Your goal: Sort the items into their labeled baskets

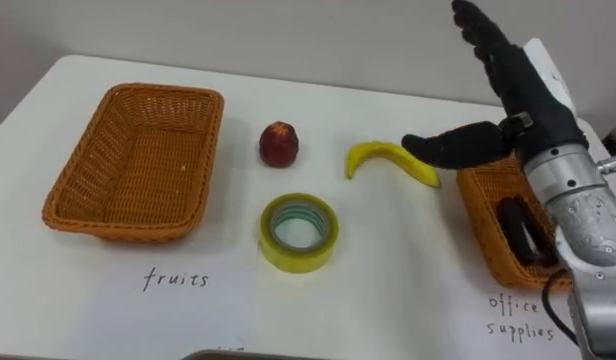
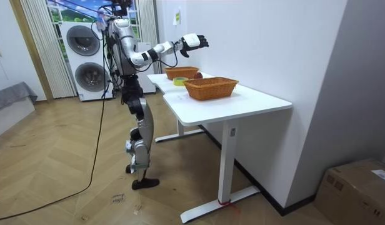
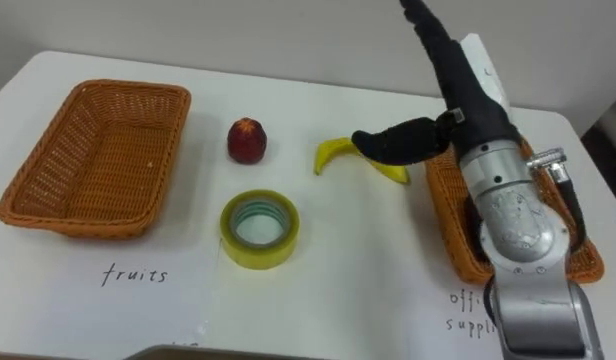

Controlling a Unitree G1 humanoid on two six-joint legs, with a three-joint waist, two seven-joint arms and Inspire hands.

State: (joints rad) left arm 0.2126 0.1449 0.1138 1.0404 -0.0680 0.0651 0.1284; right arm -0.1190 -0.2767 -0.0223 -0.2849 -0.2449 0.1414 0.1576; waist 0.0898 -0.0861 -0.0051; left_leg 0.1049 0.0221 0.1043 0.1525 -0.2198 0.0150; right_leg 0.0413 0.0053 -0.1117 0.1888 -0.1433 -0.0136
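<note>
Lying across the white table, the banana has its curved long axis running left to right, stalk end toward the middle of the table and far end just beside the basket on the robot's right. The robot's right hand hangs over that far end, raised off the table, fingers straight and pointing up and away, thumb spread out to the left above the fruit, with nothing in its grasp. The banana thus sits below the hand and a little to its left, and this hand looks the one placed to take it. A grasp would seemingly mean coming down and closing across the fruit's narrow width.

A red apple stands to the banana's left, and a roll of yellow tape lies nearer the robot, between the two baskets. The wicker basket above the handwritten word "fruits", well apart at the far left, is empty. The basket above the "office supplies" label holds one dark object, too hidden by the arm to name.
</note>
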